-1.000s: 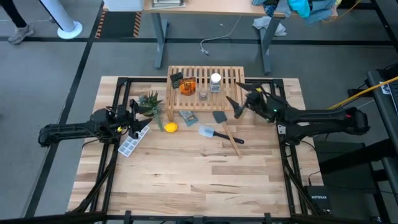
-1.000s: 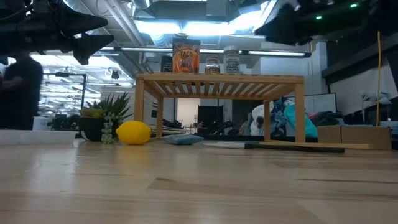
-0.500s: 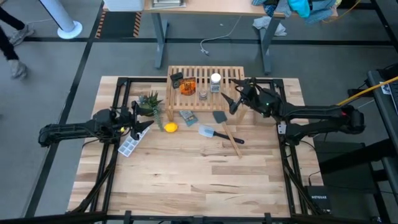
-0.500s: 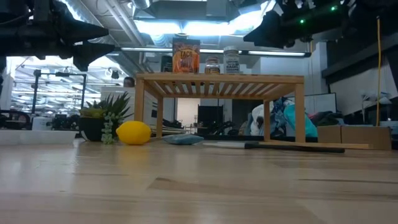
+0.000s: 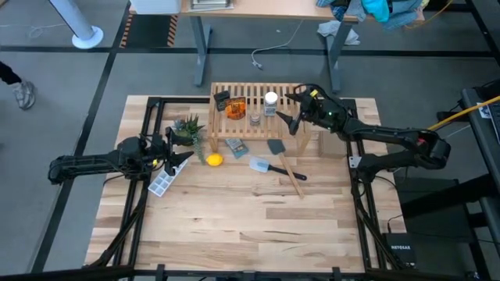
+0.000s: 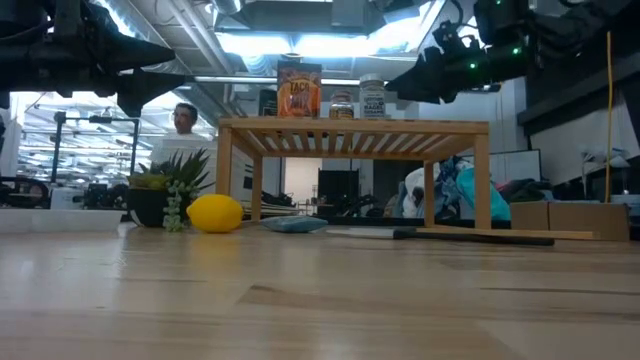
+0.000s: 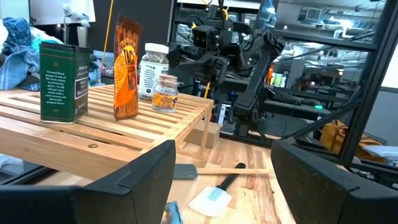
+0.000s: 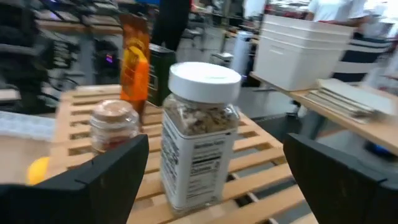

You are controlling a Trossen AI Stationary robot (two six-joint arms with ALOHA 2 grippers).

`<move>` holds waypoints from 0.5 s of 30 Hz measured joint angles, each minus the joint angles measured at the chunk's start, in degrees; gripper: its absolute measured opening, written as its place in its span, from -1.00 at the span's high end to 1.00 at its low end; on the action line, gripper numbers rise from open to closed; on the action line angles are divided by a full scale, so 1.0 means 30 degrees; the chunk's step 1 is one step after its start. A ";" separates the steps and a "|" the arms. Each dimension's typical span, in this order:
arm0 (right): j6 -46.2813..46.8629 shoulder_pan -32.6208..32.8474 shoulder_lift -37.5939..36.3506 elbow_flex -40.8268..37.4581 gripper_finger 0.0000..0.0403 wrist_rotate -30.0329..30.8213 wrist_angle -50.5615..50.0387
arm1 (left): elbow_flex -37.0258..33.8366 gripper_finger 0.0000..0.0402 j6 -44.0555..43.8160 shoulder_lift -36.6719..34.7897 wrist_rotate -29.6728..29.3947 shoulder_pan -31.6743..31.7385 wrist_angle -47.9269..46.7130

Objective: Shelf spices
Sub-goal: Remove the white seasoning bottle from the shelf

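High view shows all four spices sitting on the shelf at the far side of the bench — black square tin far left, orange one beside it, tiny glass jar, then the white-capped jar. Right gripper hangs just right of the white-capped jar, jaws spread wide, holding nothing — its wrist view has that jar dead ahead between the fingers. Left gripper waits with its jaws apart well off to the left, near the potted plant and lemon.
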 joint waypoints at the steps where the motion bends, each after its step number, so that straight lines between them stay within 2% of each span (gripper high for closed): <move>1: 0.0115 -0.0196 0.0170 0.0000 -0.89 -0.0720 0.0284 | 0.0000 -0.29 0.0007 0.0000 0.0000 0.0000 0.0001; 10: 0.0609 -0.1194 0.2585 -0.0007 -0.89 -0.3470 0.2344 | -0.0002 -0.29 0.0044 0.0000 -0.0002 -0.0007 0.0014; 15: 0.0599 -0.1141 0.3866 0.0400 -0.89 -0.3843 0.4006 | -0.0007 -0.29 0.0022 0.0000 0.0000 0.0000 0.0019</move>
